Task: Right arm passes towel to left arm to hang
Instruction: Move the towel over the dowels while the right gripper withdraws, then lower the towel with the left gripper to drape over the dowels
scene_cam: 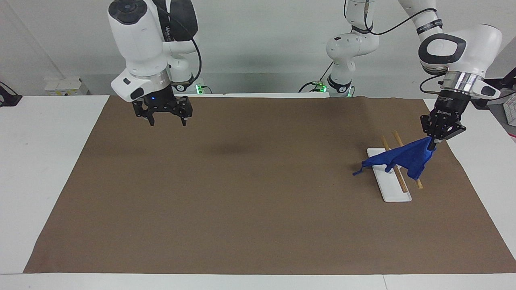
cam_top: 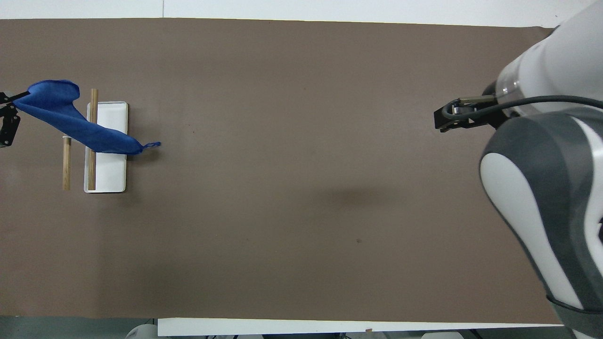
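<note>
Towel point(scene_cam: 403, 159) hangs pinched by a corner in the left gripper point(scene_cam: 434, 144) — draped across the wooden rack point(scene_cam: 397, 171) at about 3 o'clock in the facing view — while the right gripper point(scene_cam: 165, 119) moves away, fingers wide, at 10 o'clock over the brown mat point(scene_cam: 242, 193).

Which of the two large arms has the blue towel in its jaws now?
The left arm, at the rack end: its gripper pinches the towel. The right gripper hangs open, empty.
</note>
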`<control>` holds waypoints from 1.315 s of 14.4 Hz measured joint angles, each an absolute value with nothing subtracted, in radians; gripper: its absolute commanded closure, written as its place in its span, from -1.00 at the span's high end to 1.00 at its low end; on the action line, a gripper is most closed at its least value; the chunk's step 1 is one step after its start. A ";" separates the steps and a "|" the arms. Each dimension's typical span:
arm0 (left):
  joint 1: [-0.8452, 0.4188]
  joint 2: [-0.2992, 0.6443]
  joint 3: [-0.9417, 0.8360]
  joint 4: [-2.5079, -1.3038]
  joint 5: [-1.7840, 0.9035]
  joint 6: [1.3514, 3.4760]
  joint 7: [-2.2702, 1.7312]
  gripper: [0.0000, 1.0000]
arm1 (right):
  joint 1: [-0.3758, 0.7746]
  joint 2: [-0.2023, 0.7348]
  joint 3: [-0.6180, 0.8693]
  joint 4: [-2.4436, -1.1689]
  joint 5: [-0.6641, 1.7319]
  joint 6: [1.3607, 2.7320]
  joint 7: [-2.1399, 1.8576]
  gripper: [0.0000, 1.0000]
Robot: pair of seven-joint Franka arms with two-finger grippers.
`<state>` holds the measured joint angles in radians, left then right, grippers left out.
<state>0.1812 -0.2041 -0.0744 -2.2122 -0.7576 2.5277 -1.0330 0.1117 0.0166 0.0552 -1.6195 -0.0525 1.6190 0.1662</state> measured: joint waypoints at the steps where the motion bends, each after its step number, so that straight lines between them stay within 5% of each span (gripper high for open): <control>1: 0.178 -0.202 -0.078 -2.212 -0.758 2.532 -1.032 -1.00 | 0.111 0.006 0.032 -1.621 -0.052 1.605 0.157 1.00; 19: 0.139 -0.197 -0.091 -2.246 -0.735 2.583 -1.568 -1.00 | 0.083 -0.032 -0.069 -1.681 -0.002 1.632 0.036 1.00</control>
